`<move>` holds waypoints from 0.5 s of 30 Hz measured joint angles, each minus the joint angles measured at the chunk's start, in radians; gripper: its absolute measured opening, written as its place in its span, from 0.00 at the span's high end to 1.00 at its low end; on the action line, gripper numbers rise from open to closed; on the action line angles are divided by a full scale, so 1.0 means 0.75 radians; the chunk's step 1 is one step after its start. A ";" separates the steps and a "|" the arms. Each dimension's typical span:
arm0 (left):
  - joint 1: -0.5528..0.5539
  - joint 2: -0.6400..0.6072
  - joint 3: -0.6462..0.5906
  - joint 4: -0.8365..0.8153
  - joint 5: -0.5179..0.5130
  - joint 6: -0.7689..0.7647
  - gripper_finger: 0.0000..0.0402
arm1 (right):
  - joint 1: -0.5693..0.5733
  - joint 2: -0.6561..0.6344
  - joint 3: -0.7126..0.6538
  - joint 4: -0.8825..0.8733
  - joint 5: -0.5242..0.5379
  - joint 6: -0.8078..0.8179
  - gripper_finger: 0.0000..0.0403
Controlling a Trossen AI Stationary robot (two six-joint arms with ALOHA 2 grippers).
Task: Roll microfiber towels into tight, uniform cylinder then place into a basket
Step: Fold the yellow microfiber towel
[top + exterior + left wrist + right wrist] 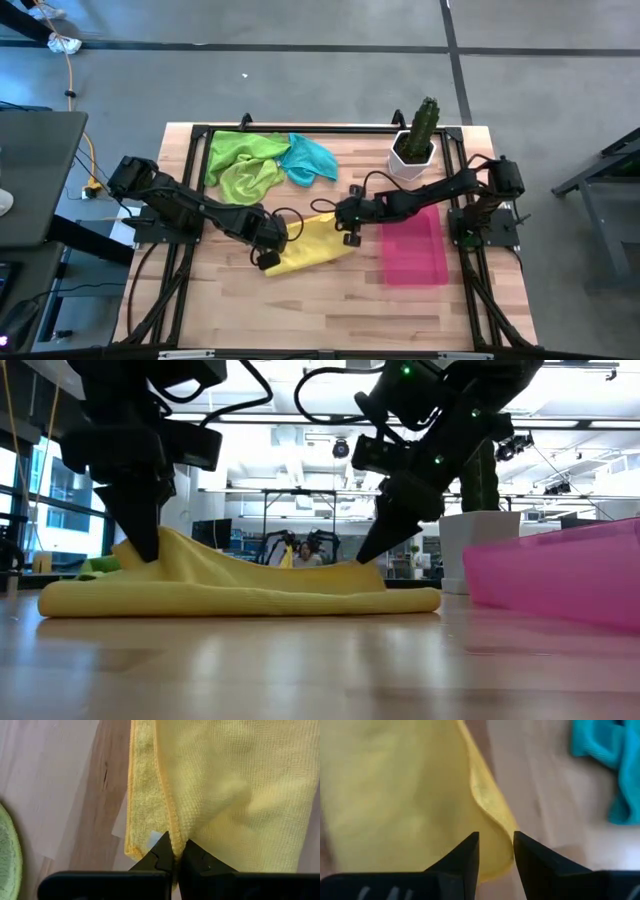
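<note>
We saw left gripper (175, 857) pinched on yellow towel (312, 246) fold; right gripper (496, 851) narrowly parted, towel edge between fingertips. We read no writing.

Overhead camera looks straight down, taking in the whole tabletop (330, 300) and both arms from well above. Low camera sits at tabletop level, facing across into the room. Each wrist camera peers past its own fingers, very close to the yellow towel (230, 785), which all four views share.
</note>
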 joint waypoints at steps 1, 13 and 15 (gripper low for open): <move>0.004 0.000 0.000 0.000 0.000 0.000 1.00 | 0.000 -0.005 0.000 -0.015 0.031 -0.013 0.72; 0.047 0.001 0.000 0.009 0.052 0.001 1.00 | 0.004 0.025 0.001 0.089 -0.066 0.131 0.72; 0.047 0.001 0.000 0.012 0.065 0.000 1.00 | 0.004 0.055 0.001 0.095 -0.065 0.136 0.72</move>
